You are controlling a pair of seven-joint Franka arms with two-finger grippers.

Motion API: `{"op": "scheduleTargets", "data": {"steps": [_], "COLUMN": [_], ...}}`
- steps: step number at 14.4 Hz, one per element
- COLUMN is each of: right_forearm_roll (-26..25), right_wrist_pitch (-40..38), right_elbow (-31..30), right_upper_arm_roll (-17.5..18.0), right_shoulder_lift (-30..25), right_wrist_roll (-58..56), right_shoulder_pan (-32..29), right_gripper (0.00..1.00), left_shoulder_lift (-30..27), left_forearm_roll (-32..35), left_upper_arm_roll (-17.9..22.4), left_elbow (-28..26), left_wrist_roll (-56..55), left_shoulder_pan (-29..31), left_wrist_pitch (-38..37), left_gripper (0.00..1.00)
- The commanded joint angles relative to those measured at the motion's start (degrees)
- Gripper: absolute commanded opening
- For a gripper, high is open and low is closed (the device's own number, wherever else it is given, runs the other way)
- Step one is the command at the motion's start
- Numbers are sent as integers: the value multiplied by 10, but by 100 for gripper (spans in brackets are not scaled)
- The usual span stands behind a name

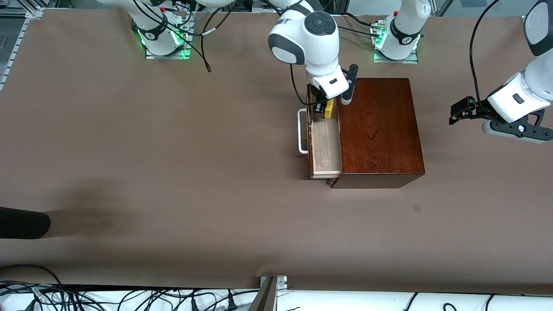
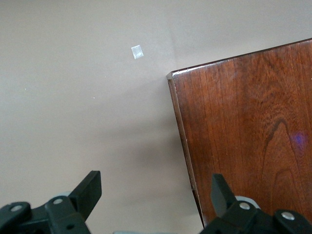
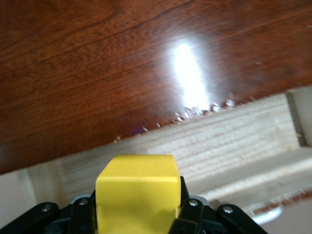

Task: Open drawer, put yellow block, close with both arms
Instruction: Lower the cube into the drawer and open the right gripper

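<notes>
- The yellow block [image 1: 329, 109] sits clamped between the fingers of the right gripper [image 1: 323, 109], which hangs over the open drawer [image 1: 325, 147] at the end of the tray closer to the robots' bases.
- In the right wrist view the block [image 3: 136, 192] fills the gap between the two black fingers [image 3: 192, 214], with the drawer's pale wood floor [image 3: 214, 146] below it and the glossy top of the mahogany box [image 3: 122, 63] just beside.
- The drawer stands pulled out of the box [image 1: 378, 129] toward the right arm's end of the table, its white handle [image 1: 302, 131] outermost.
- From the block down to the drawer's camera-side end the tray floor lies bare.
- The left gripper [image 1: 460, 113] waits with fingers spread wide, over the brown table [image 1: 173, 172] at the left arm's end, well apart from the box; its wrist view shows a box corner [image 2: 170, 74] below.
</notes>
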Motion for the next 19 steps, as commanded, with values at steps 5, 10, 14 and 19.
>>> {"op": "scheduleTargets", "data": {"steps": [5, 10, 14, 19], "right_forearm_roll": [-36, -76, -82, -65], "right_wrist_pitch": [-4, -4, -5, -19], "right_elbow": [39, 34, 28, 34], "right_upper_arm_roll": [-8, -8, -7, -6], "right_shoulder_lift": [39, 53, 53, 39], "right_wrist_roll": [-20, -35, -43, -23], "right_shoulder_pan": [13, 16, 17, 15], "right_gripper": [0, 0, 27, 100], "left_shoulder_lift": [-14, -13, -14, -14], "left_forearm_roll": [-5, -6, -6, -5], "left_upper_arm_roll": [-3, -3, -3, -3], "left_elbow": [-14, -14, -14, -14], "left_wrist_roll": [13, 14, 14, 15], "left_shoulder_pan": [6, 6, 6, 6], "left_wrist_pitch": [9, 9, 9, 9], "left_gripper": [100, 100, 100, 100]}}
